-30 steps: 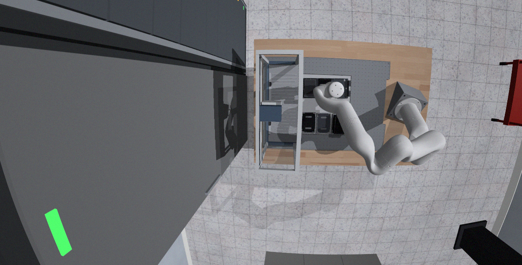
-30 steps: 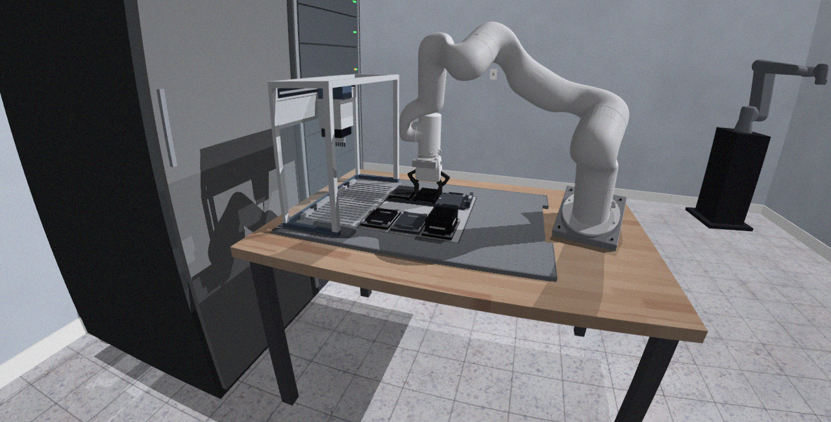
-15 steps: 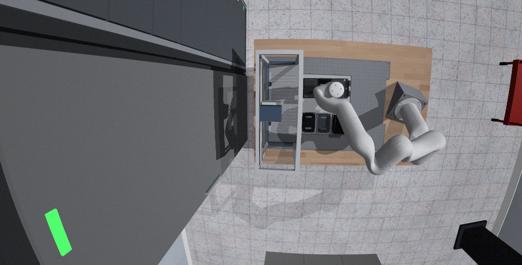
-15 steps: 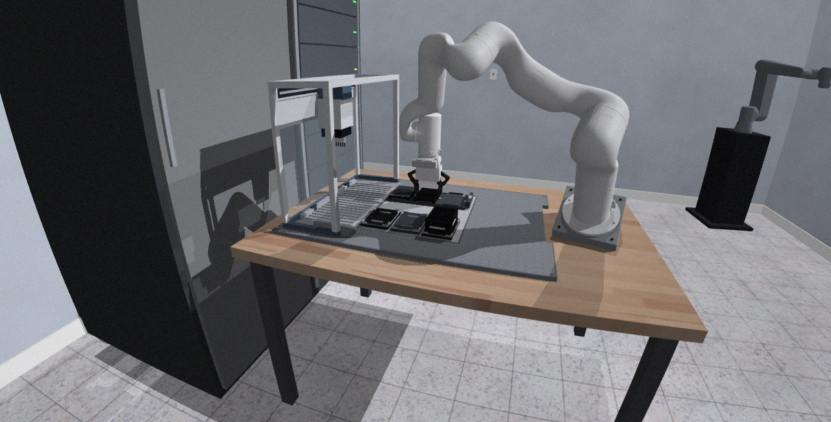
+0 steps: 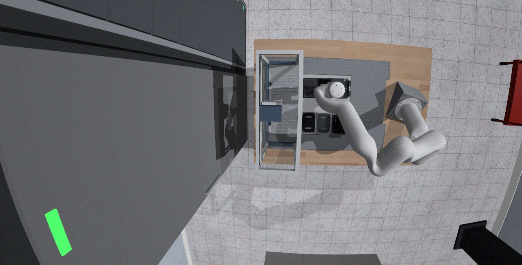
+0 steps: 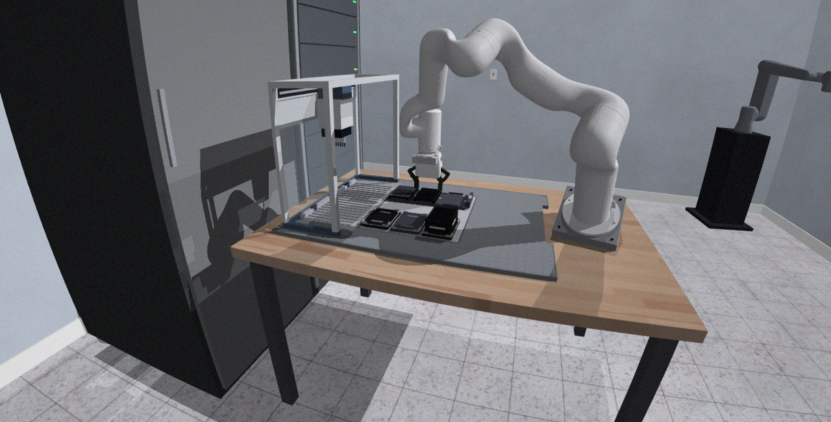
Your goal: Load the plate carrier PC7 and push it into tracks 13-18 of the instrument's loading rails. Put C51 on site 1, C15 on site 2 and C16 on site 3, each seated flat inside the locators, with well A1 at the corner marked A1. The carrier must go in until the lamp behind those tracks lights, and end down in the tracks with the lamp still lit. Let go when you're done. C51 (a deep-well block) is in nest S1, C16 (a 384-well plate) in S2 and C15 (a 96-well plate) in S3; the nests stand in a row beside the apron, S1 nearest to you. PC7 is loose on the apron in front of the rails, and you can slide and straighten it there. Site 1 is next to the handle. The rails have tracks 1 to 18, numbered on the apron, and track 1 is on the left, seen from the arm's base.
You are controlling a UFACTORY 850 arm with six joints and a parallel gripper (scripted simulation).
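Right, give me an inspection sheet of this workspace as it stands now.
Surface: wooden table carrying a grey mat.
Job's things: carrier PC7 on the apron, outside the rails; three dark plates in the nest row beside it.
Clutter: nothing seen.
Grippers: gripper open, holding nothing, fingers pointing down over the carrier's middle.
Cables: nothing seen.
Surroundings: white instrument frame over the rails; dark cabinet; rack with green lamps; second arm on a black pedestal; red cart.
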